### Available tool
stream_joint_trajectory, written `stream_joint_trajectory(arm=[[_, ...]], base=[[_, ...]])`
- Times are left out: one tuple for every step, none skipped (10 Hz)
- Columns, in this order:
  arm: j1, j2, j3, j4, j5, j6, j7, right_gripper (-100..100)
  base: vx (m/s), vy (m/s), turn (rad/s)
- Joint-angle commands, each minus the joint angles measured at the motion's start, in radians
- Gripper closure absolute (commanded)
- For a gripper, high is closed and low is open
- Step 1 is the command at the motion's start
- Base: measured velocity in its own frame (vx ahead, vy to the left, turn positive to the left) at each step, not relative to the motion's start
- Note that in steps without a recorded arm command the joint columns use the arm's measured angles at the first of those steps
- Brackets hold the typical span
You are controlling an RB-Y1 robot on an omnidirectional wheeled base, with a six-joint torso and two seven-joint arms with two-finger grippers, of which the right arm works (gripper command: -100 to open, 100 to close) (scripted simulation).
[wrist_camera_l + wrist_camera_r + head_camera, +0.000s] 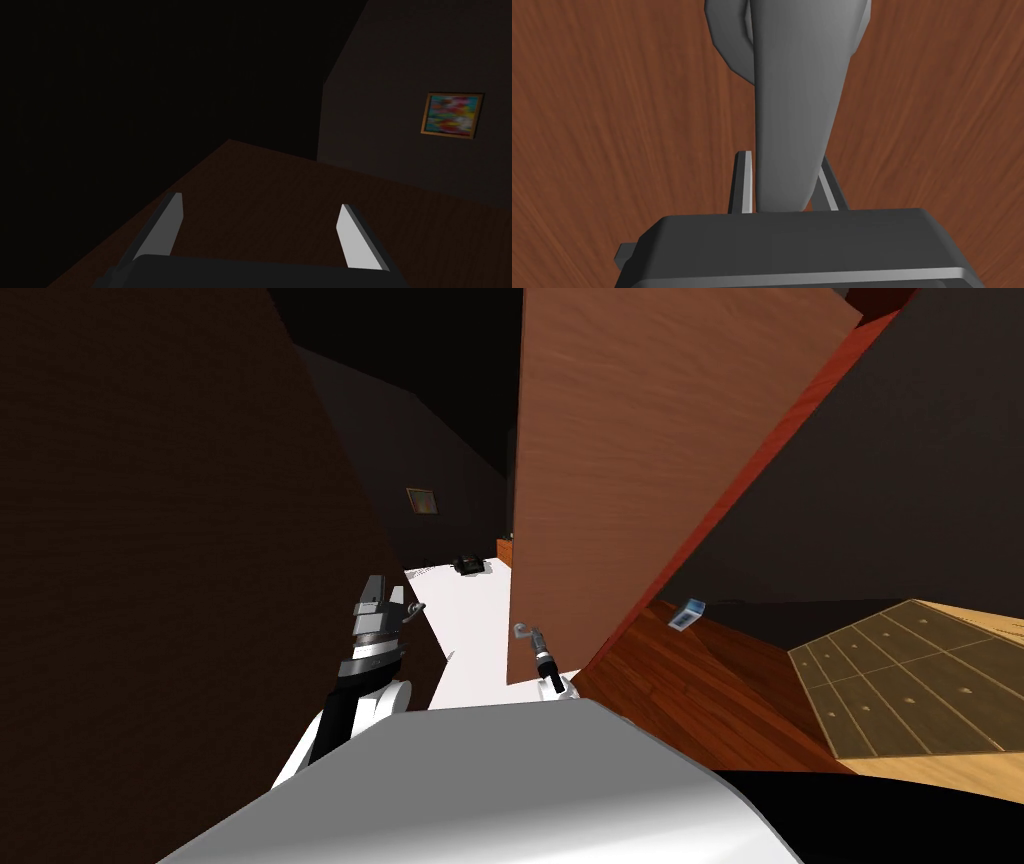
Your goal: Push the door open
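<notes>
Left of doorway, beside dark wall (150,588): L arm w/ left gripper (260,204), blades spread wide, nothing between them; idle, well apart from door. Centre: gap betw. that wall and door's free edge, white floor (470,618) showing through; door stands part-open. Next right: door handle (797,115), grey lever, set low on the panel near its free edge. Long axis runs straight out from the gripper body toward the round base at the far end, i.e. in line w/ the blades, not across them. Right gripper (783,167): closed onto the lever, one blade pressed to each side, lever tip seated down against the dark body; R arm is plainly the nearer and the one engaged. Door (620,468): brown wood-grain panel, its face flat-on directly ahead of the R blades, just behind the lever. Judgement: the push goes along the gripper's own pointing line, into the panel; grip sits at the free edge, far from the hinge side, so leverage looks good. Risk: blades sliding off the lever's tapered end as panel swings. Far right: red-brown frame strip (770,478) where hinge side appears to be, wood floor (690,688) below it.
</notes>
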Motion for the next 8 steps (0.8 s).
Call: stream_joint_trajectory(arm=[[-0.001, -0.005, -0.021, -0.004, -0.010, -0.007, 0.005, 100], [-0.001, -0.003, -0.035, -0.004, -0.017, -0.007, 0.010, 100], [-0.001, 0.001, -0.048, -0.003, -0.023, -0.007, 0.014, 100], [-0.001, 0.004, -0.060, -0.003, -0.029, -0.007, 0.017, 100], [-0.001, 0.006, -0.066, -0.002, -0.031, -0.007, 0.019, 100], [-0.001, 0.010, -0.076, -0.002, -0.036, -0.007, 0.022, 100], [-0.001, 0.014, -0.085, -0.002, -0.040, -0.008, 0.025, 100], [-0.001, 0.018, -0.091, -0.001, -0.044, -0.008, 0.027, 100]], base=[[0.152, 0.146, -0.072], [0.160, 0.133, -0.083], [0.174, 0.124, -0.083], [0.162, 0.140, -0.072], [0.125, 0.148, -0.065], [0.135, 0.137, -0.069], [0.152, 0.120, -0.071], [0.152, 0.083, -0.054]])
